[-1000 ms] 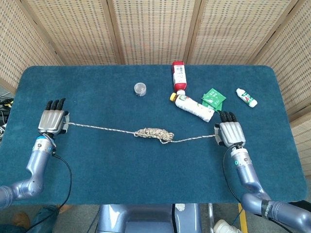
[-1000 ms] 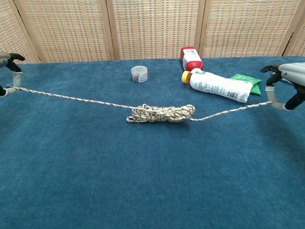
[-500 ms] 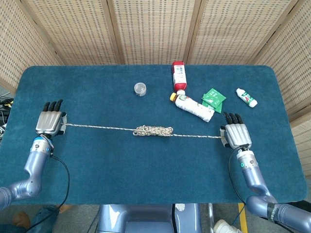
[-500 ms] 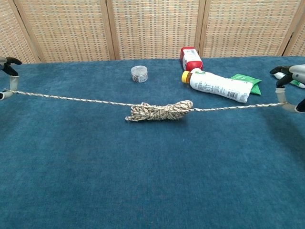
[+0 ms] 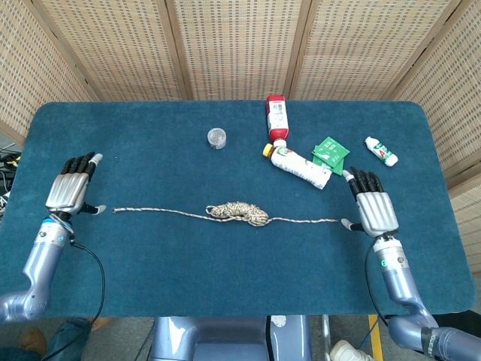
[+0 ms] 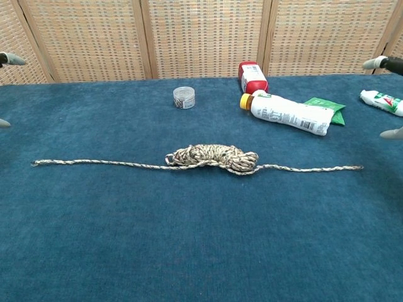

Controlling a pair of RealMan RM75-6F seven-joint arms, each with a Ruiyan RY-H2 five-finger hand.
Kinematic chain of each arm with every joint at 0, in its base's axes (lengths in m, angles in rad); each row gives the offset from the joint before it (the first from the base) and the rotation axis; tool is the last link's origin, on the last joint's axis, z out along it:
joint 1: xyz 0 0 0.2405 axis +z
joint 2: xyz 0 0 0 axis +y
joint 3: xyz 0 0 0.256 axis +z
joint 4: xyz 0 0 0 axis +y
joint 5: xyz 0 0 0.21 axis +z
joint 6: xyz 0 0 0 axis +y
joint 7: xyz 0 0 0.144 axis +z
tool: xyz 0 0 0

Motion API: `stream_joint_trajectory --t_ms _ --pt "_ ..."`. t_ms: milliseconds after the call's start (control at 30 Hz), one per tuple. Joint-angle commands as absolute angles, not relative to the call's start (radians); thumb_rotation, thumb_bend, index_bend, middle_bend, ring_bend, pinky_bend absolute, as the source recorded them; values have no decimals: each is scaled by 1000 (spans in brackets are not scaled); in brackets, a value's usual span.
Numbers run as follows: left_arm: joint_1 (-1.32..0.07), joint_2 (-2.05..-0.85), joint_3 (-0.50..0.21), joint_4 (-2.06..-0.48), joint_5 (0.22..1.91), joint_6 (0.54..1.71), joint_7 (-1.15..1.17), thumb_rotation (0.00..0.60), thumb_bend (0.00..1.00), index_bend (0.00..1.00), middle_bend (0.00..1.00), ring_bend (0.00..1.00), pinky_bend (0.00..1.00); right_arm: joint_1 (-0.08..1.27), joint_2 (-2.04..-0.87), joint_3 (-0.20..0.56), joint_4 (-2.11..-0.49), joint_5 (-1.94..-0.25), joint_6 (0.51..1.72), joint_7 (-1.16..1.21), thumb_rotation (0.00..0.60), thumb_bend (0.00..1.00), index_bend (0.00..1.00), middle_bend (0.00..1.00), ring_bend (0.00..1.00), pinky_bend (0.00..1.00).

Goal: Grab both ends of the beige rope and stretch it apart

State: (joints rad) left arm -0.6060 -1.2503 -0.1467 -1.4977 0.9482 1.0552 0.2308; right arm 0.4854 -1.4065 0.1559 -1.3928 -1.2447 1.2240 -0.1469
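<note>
The beige rope (image 5: 237, 212) lies slack on the blue table (image 5: 150, 256), a tangled bundle (image 6: 213, 157) at its middle and a thin strand running out to each side. Its left end (image 5: 116, 210) lies free, a short way right of my left hand (image 5: 68, 189), whose fingers are spread and hold nothing. Its right end (image 5: 336, 220) lies free just left of my right hand (image 5: 373, 207), also spread and empty. In the chest view only fingertips (image 6: 12, 60) show at the left edge and fingertips (image 6: 378, 63) at the right edge.
Behind the rope lie a white bottle with a yellow cap (image 5: 298, 165), a red-capped bottle (image 5: 276, 116), a green packet (image 5: 330, 153), a small white tube (image 5: 381, 150) and a small clear round jar (image 5: 217, 137). Wicker screens (image 5: 240, 45) stand behind the table.
Both hands have let go of the rope ends and opened, moving slightly upward. The rope, taut half a second ago, has dropped slack onto the table.
</note>
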Motion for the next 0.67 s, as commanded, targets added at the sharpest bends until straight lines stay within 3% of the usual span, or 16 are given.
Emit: stream_joint_trajectory --t_ms 33,333,667 --pt "-533 -1214 -148 -1588 1013 1182 202 600 0 0 0 0 0 434 -1369 154 -1431 -1297 1312 -96 600 0 0 0 0 0" --pt "-351 -1170 -34 -1814 1194 1436 249 600 0 0 0 0 0 286 -1326 68 -1499 -1415 1498 -81 600 0 0 0 0 0" --pt "-265 -1154 20 -1881 1304 1503 252 600 0 0 0 0 0 212 -1317 45 -1563 -1471 1585 -161 600 0 0 0 0 0"
